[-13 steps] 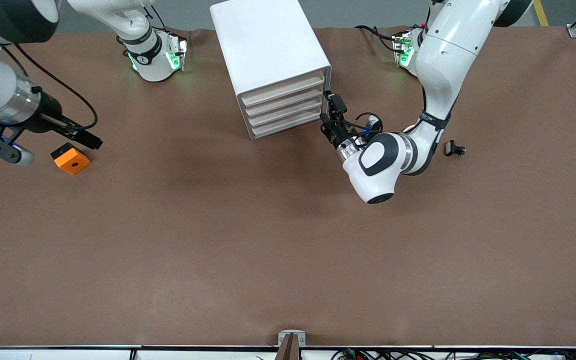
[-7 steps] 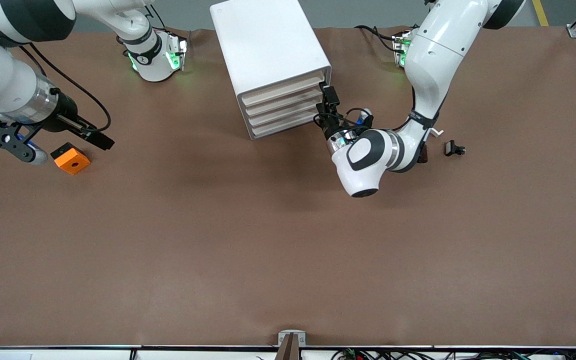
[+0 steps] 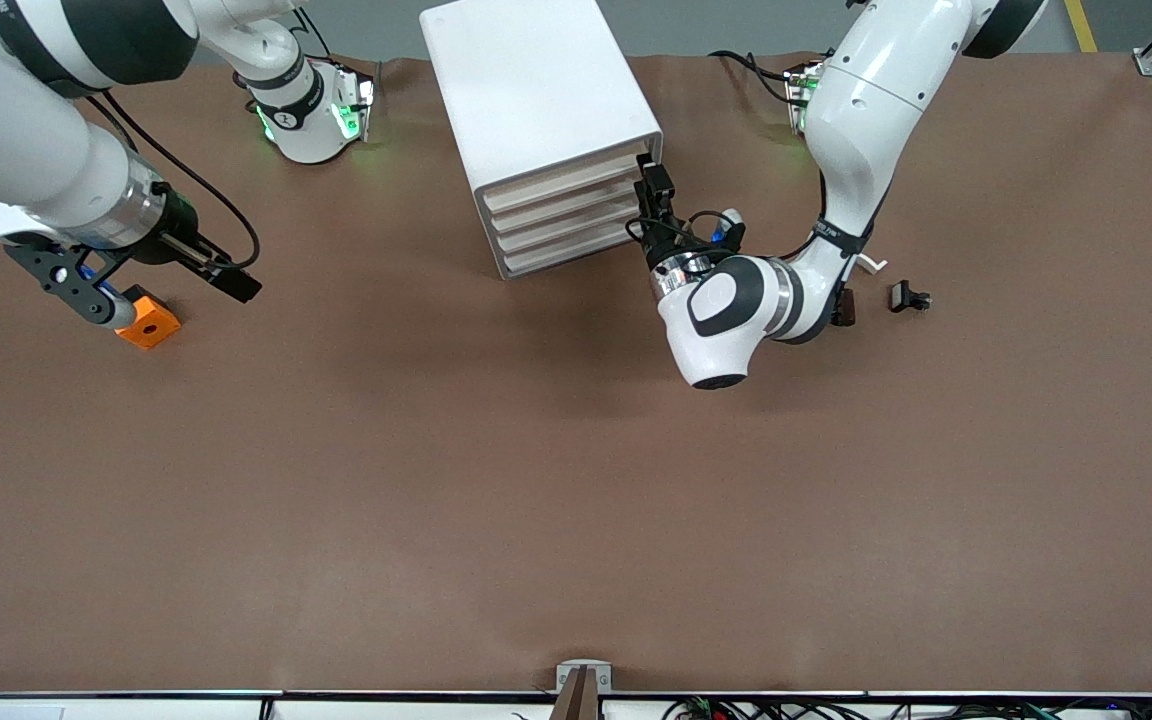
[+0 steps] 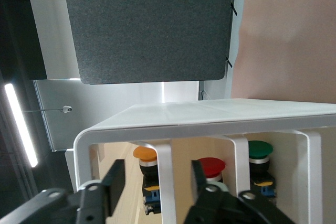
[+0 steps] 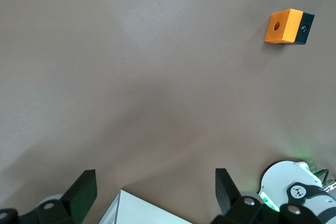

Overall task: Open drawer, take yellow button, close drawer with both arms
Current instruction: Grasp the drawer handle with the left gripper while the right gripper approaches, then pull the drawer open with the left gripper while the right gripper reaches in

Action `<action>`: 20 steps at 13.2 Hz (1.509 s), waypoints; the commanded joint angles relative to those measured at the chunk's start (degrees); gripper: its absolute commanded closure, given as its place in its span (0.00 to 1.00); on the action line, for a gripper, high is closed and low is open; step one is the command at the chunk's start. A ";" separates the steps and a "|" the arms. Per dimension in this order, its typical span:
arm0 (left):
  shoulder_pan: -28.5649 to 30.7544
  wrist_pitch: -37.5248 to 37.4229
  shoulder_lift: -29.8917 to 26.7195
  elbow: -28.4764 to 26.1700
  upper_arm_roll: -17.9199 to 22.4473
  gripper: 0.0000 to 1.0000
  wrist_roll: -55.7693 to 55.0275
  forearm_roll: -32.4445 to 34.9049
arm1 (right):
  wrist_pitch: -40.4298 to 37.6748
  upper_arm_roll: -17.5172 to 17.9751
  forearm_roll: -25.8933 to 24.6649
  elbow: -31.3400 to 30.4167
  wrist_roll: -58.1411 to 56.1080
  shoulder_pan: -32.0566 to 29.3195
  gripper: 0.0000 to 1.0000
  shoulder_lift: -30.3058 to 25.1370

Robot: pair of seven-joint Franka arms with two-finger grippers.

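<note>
The left arm's fingers (image 4: 116, 182) stand apart astride the end of the shut top drawer (image 3: 564, 180), probably to pinch and pull it, with the yellow-orange button (image 4: 145, 153) just ahead of them inside, beside a red button (image 4: 211, 166) and a green button (image 4: 261, 149), while the right arm's fingers (image 5: 84, 190), spread wide, move over the tabletop (image 3: 576, 500) near the orange block (image 3: 148, 324).

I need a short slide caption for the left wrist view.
Left gripper at the white cabinet's corner, buttons visible inside.
</note>
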 commanded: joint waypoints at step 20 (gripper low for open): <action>-2.11 -0.81 1.75 2.41 0.89 0.91 -1.23 -0.05 | 4.93 -0.25 3.71 4.09 35.10 20.02 0.00 6.95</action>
